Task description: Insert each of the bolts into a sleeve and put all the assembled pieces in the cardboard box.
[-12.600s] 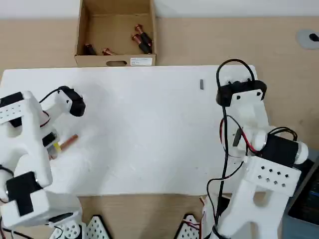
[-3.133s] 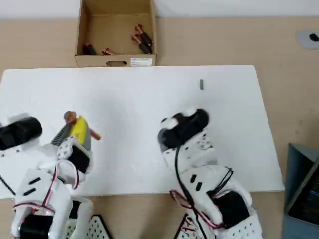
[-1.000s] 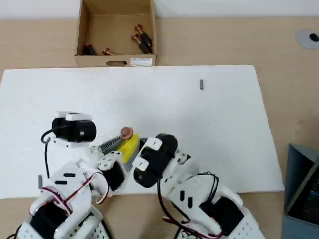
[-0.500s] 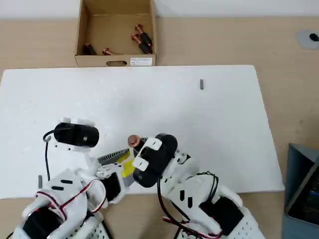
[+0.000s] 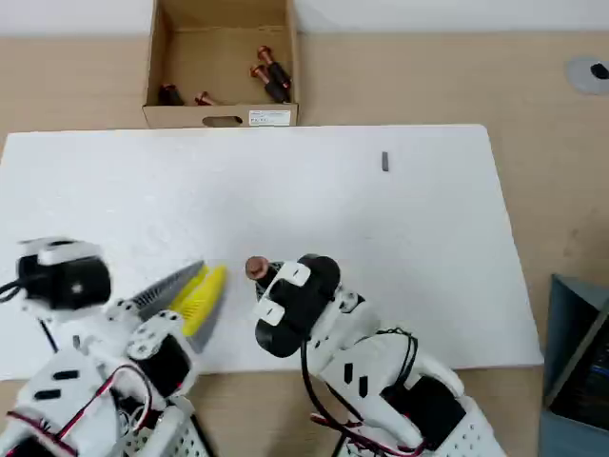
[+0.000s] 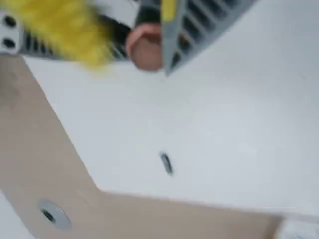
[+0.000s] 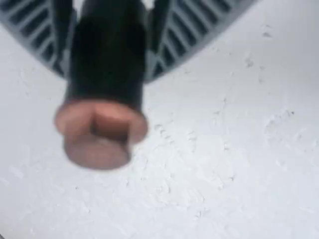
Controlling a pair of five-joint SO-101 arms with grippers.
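1. Right gripper (image 7: 107, 69): your right arm's ribbed grey jaws pinch a black cylindrical sleeve (image 7: 107, 50) from both sides, pressing against its wall.
2. Copper-coloured bolt (image 7: 99, 132): its flat round head sits against the sleeve's free end and is wider than the sleeve. A squarish mark shows on the head's face, though it is blurred. The shank is hidden inside the sleeve.
3. Location of the held piece: in the high view you find the copper head just ahead of the right arm's wrist, over the near half of the white foam sheet (image 5: 333, 219) and toward the left arm's side. You cannot tell whether it touches the sheet.
4. Left gripper (image 5: 211, 271): its jaws, one yellow and one ribbed grey, stand spread with nothing between them. The tips point toward the copper head, near it but apart.
5. Open cardboard box (image 5: 219, 116): it rests on the wooden worktop (image 5: 552, 143), just beyond the sheet's far edge.
6. Assembled pieces (image 5: 269, 71): copper heads on black sleeves lie in the box, two together by one side wall and two more in the opposite near corner.
7. Small thin grey strip (image 5: 384, 162): it lies alone on the sheet's far part, on your right arm's side, well apart from both grippers.
8. Grey round disc (image 5: 590, 71): it lies on the worktop at the far corner, off the sheet.
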